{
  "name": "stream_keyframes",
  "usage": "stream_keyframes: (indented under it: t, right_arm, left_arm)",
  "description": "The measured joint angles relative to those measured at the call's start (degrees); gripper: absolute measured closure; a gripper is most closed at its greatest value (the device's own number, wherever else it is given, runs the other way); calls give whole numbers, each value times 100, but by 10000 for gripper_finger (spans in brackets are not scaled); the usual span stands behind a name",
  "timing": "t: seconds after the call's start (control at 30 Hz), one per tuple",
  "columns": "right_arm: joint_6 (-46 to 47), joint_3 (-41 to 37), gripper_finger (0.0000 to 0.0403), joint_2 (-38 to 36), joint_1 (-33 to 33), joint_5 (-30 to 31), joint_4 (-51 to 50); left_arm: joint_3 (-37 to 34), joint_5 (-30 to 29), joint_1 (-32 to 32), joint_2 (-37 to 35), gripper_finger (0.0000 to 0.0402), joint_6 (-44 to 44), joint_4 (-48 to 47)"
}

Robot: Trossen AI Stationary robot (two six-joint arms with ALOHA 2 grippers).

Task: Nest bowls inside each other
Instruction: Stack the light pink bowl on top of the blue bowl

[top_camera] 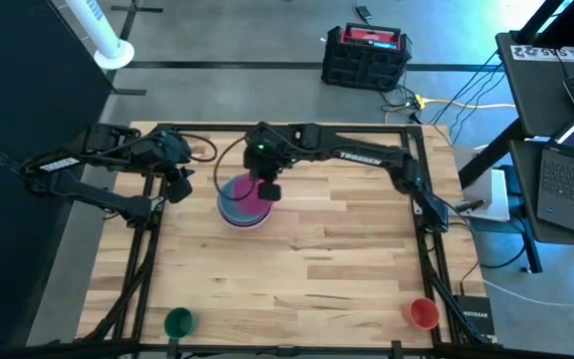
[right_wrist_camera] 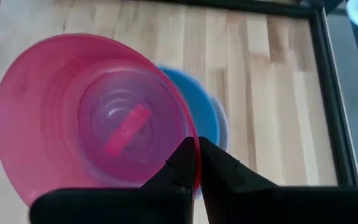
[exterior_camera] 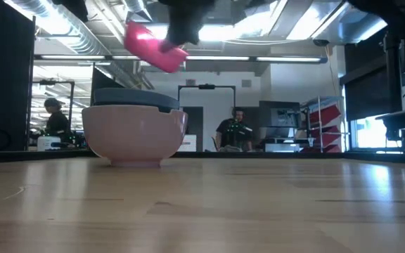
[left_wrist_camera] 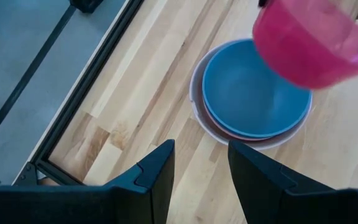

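The right pincer (right_wrist_camera: pixel 197 163) pinches the rim of the magenta bowl (right_wrist_camera: pixel 98 118), holding it tilted above the stacked bowls (left_wrist_camera: pixel 253 93) on the table (top_camera: pixel 317 259). The left pincer (left_wrist_camera: pixel 201 168) is spread beside the stack.

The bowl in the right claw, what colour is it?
Magenta bowl, translucent, pinched at its rim by the right claw; clearest in the right wrist view.

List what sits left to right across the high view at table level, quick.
Left gripper → bowl stack, magenta bowl held above it by the right gripper; along the near edge, green bowl → orange-red bowl.
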Motion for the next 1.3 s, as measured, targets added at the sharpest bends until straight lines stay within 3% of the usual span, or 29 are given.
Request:
stream_keyframes:
  t: [0.17, 0.83, 1.03, 1.17, 1.3]
  right_arm:
    - [4, -223, 403, 263, -54, -11, 471]
    - [-161, -224, 397, 852, -132, -76, 428]
    - [-179, -224, 336, 838, -133, -491, 499]
    - [-179, -224, 281, 816, -132, -505, 476]
    - [-268, -170, 252, 759, -141, -175, 506]
  left_arm:
    - [0, -1, 0, 0, 267, -24, 3]
    - [2, 0, 0, 239, 267, -59, -8]
    - [2, 0, 0, 238, 267, -61, -11]
    - [2, 0, 1, 238, 267, -61, -12]
    - [2, 0, 0, 238, 267, -48, -28]
